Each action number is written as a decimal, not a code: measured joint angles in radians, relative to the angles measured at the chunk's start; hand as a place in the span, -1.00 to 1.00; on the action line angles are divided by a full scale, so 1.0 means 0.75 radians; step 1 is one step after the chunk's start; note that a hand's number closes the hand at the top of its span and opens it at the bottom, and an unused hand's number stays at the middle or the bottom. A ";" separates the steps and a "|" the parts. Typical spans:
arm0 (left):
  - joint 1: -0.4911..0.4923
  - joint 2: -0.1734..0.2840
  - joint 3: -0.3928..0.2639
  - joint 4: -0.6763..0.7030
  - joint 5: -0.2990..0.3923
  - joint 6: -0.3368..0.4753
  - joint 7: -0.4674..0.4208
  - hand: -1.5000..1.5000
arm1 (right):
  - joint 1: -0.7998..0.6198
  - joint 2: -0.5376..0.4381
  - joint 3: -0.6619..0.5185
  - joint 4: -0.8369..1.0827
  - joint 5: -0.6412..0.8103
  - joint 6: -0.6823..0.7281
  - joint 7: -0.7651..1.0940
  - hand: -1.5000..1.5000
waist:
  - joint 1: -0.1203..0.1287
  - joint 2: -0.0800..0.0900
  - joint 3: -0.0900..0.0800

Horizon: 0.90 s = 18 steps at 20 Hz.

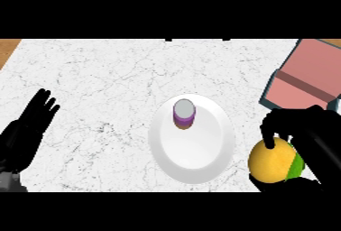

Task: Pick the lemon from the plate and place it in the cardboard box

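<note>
A: In the head view, where does the lemon (272, 161) sit?

B: It is off the plate (191, 149), to the plate's right, near the desk's (100, 81) front edge. The right robot hand (303, 135) curls round it: a finger comes down over the lemon's upper left side and the rest of the hand wraps behind and beneath. A green patch shows on the lemon's right side, against the palm.

A: And the plate itself?

B: A white round plate lies near the middle of the marbled white desk. On its upper part stands a small cylinder (184, 113) with a grey top and a purple side, upright.

A: The cardboard box?

B: The cardboard box (306, 76) is at the upper right corner, its inside reddish-pink, a flap folded outward, and a bluish edge along its left side. It lies above the right robot hand; whether the two touch cannot be told.

A: The other hand?

B: The left robot hand (30, 126) rests at the left edge, fingers straight and spread, pointing up, holding nothing, well apart from the plate.
</note>
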 measured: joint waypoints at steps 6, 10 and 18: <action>0.011 -0.020 -0.013 -0.015 -0.025 -0.005 -0.007 0.00 | -0.143 0.005 -0.280 -0.079 -0.134 0.081 0.195 1.00 | 0.012 0.003 -0.001; 0.006 -0.035 -0.010 0.010 -0.038 -0.019 -0.025 0.00 | -0.220 -0.031 -0.447 -0.031 -0.188 0.122 0.230 1.00 | 0.015 0.005 0.000; -0.044 -0.050 0.013 0.023 -0.052 -0.033 0.002 0.00 | -0.314 -0.127 -0.566 0.345 -0.092 0.088 -0.031 1.00 | 0.026 0.010 0.001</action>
